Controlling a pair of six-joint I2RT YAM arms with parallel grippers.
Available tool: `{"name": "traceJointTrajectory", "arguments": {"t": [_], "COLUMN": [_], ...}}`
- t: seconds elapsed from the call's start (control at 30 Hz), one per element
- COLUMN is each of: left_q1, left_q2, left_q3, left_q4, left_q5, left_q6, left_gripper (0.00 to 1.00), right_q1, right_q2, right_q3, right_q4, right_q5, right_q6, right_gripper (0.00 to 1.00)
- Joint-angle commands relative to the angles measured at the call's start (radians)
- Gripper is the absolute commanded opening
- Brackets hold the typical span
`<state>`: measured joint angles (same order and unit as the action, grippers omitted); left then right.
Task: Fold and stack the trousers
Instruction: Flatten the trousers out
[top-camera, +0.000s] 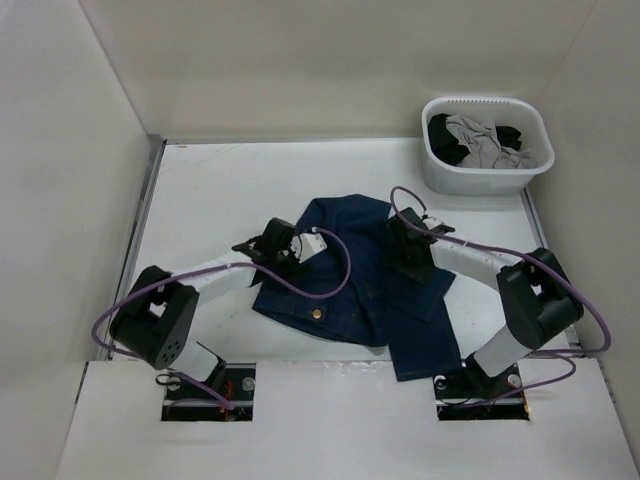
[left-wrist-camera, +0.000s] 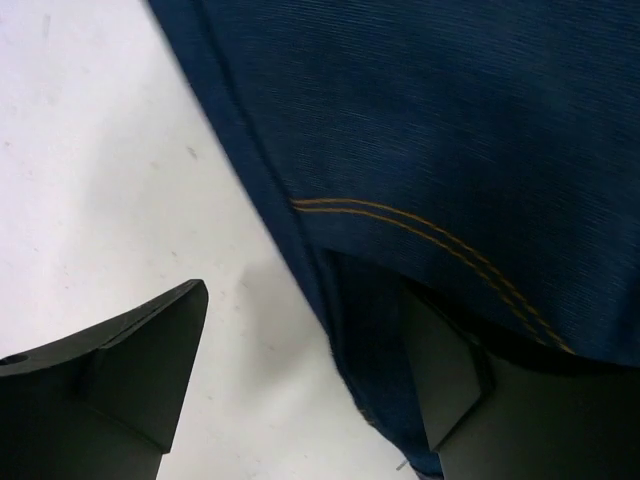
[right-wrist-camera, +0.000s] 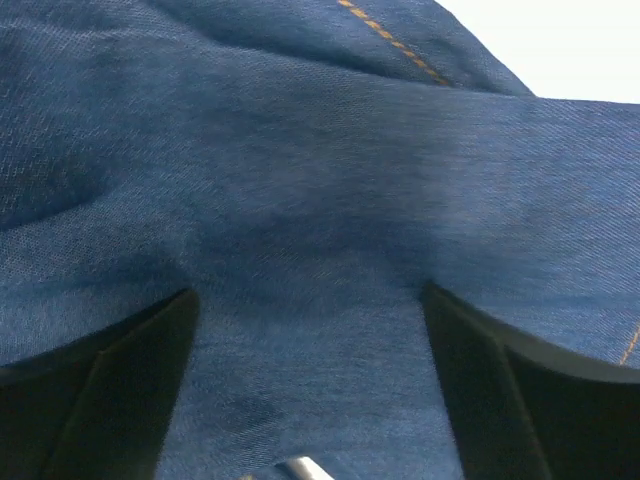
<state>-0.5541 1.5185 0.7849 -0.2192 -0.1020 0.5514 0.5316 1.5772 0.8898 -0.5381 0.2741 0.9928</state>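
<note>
Left gripper (left-wrist-camera: 305, 300) spread, straddling the jeans' (left-wrist-camera: 450, 130) left edge; right gripper (right-wrist-camera: 310, 290) spread, low over their right half.

The table (top-camera: 210, 190) lies bare along its left and far sides, so there is open passage there (white walls (top-camera: 300, 60) shut it in on three sides). At the far right corner a white basket (top-camera: 487, 178) of clothes stands in the way. The trousers (top-camera: 365, 300) cover the middle, and the left arm (top-camera: 215, 272) and right arm (top-camera: 465, 262) reach across just above them.
</note>
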Motion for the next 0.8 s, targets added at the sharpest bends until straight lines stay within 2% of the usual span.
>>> {"name": "traceJointTrajectory", "arguments": {"t": [0.0, 0.03, 0.1, 0.17, 0.3, 0.33, 0.37, 0.4, 0.43, 0.47, 0.53, 0.6, 0.67, 0.77], "left_q1": [-0.042, -0.054, -0.083, -0.111, -0.177, -0.183, -0.192, -0.21, -0.215, -0.233, -0.261, -0.278, -0.274, -0.237], "left_q2": [-0.087, -0.124, -0.165, -0.198, -0.21, -0.21, -0.208, -0.208, -0.207, -0.204, -0.198, -0.189, -0.17, -0.156], "left_q3": [-0.142, -0.194, -0.252, -0.279, -0.269, -0.262, -0.25, -0.239, -0.237, -0.227, -0.21, -0.185, -0.132, -0.05], "left_q4": [0.032, 0.024, 0.02, 0.018, -0.038, -0.045, -0.054, -0.058, -0.058, -0.058, -0.048, -0.043, -0.04, -0.055], "left_q5": [-0.027, -0.024, -0.019, -0.024, 0.021, 0.025, 0.033, 0.038, 0.038, 0.038, 0.03, 0.025, 0.033, 0.053], "left_q6": [0.025, 0.024, 0.03, 0.027, 0.007, 0.012, 0.01, 0.008, 0.008, 0.012, 0.016, 0.018, -0.004, -0.065], "left_gripper": [0.75, 0.74, 0.74, 0.73, 0.69, 0.69, 0.68, 0.68, 0.68, 0.68, 0.69, 0.7, 0.72, 0.72], "right_q1": [-0.052, -0.098, -0.159, -0.184, -0.027, 0.022, 0.085, 0.128, 0.142, 0.176, 0.204, 0.205, 0.128, 0.051], "right_q2": [0.128, 0.164, 0.242, 0.34, 0.639, 0.691, 0.728, 0.731, 0.725, 0.69, 0.6, 0.471, 0.231, -0.024], "right_q3": [0.009, 0.058, 0.206, 0.42, 1.15, 1.284, 1.402, 1.445, 1.448, 1.424, 1.318, 1.142, 0.81, 0.461], "right_q4": [0.246, 0.269, 0.242, 0.187, -0.023, -0.057, -0.072, -0.069, -0.065, -0.05, -0.02, 0.038, 0.169, 0.32], "right_q5": [-0.189, -0.212, -0.217, -0.233, -0.363, -0.406, -0.441, -0.464, -0.469, -0.461, -0.403, -0.314, -0.215, -0.13], "right_q6": [0.093, 0.069, 0.011, -0.069, -0.362, -0.422, -0.495, -0.563, -0.588, -0.67, -0.769, -0.761, -0.555, -0.288], "right_gripper": [0.5, 0.21, 0.0, 0.0, 0.01, 0.03, 0.1, 0.18, 0.22, 0.4, 1.0, 1.0, 1.0, 1.0]}}
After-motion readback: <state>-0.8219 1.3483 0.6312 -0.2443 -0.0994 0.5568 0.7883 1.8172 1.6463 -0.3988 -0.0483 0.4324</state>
